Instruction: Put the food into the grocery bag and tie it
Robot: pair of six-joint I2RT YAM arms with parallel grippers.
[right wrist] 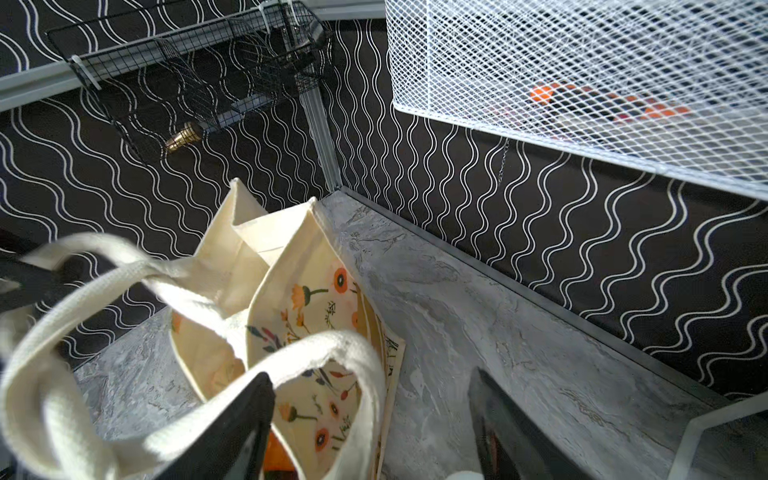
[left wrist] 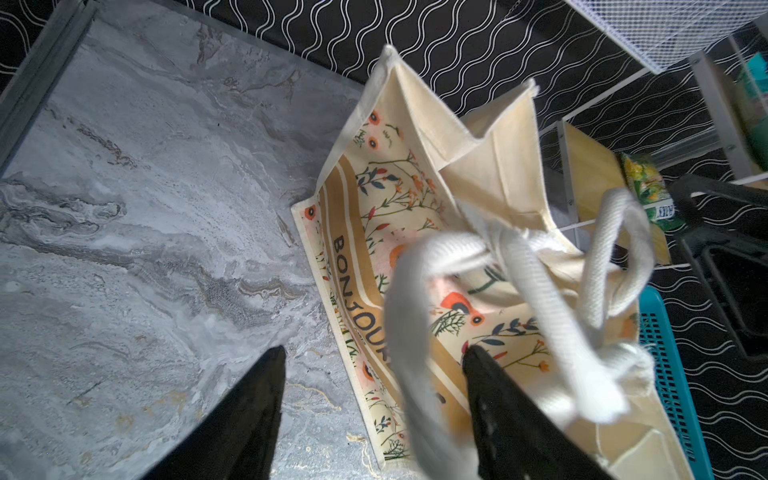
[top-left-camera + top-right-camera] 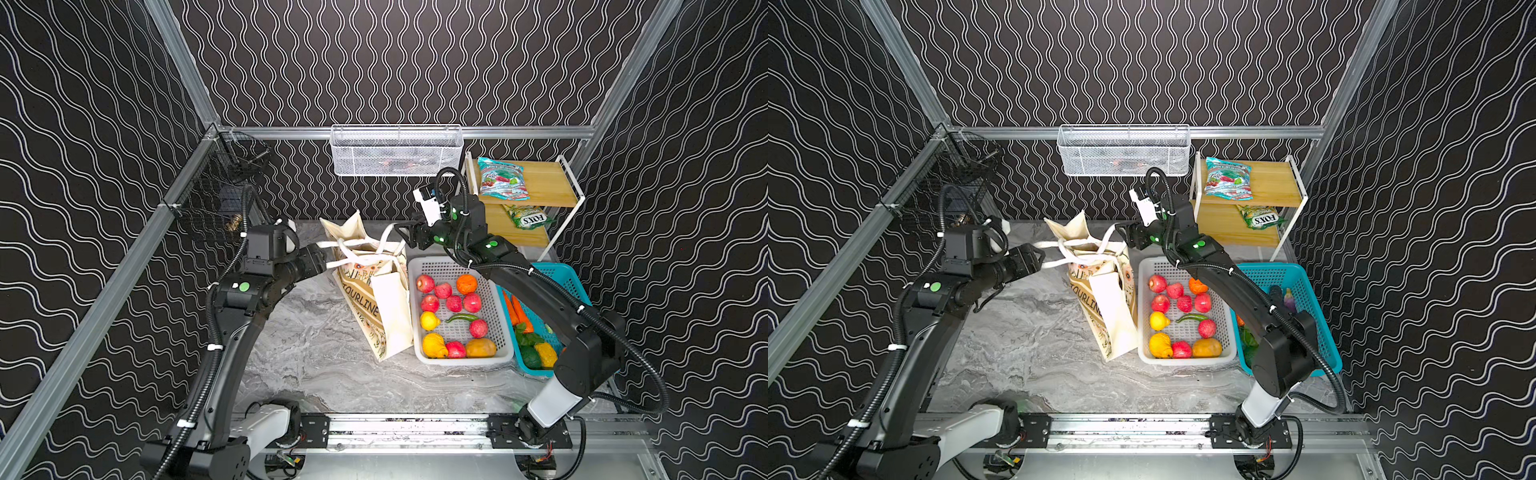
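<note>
The cream floral grocery bag (image 3: 365, 309) (image 3: 1096, 309) stands upright mid-table, its white strap handles (image 2: 536, 282) crossed in a knot above its mouth. My left gripper (image 3: 326, 257) (image 2: 374, 353) is open, with a strap loop hanging loose between its jaws. My right gripper (image 3: 401, 232) (image 1: 370, 376) is open too, and a strap loop (image 1: 199, 365) lies over one finger. Something orange (image 1: 282, 453) shows inside the bag. Toy fruit, among it an orange (image 3: 466, 284), fills the white basket (image 3: 453, 266). A teal packet (image 3: 500, 178) and a FOX'S packet (image 3: 528, 218) lie on the shelf.
A teal basket (image 3: 561, 274) of vegetables sits right of the white one, under my right arm. The two-tier wooden shelf (image 3: 544, 185) stands at the back right. A white mesh basket (image 3: 395, 149) hangs on the back rail and a black wire basket (image 3: 224, 195) on the left rail.
</note>
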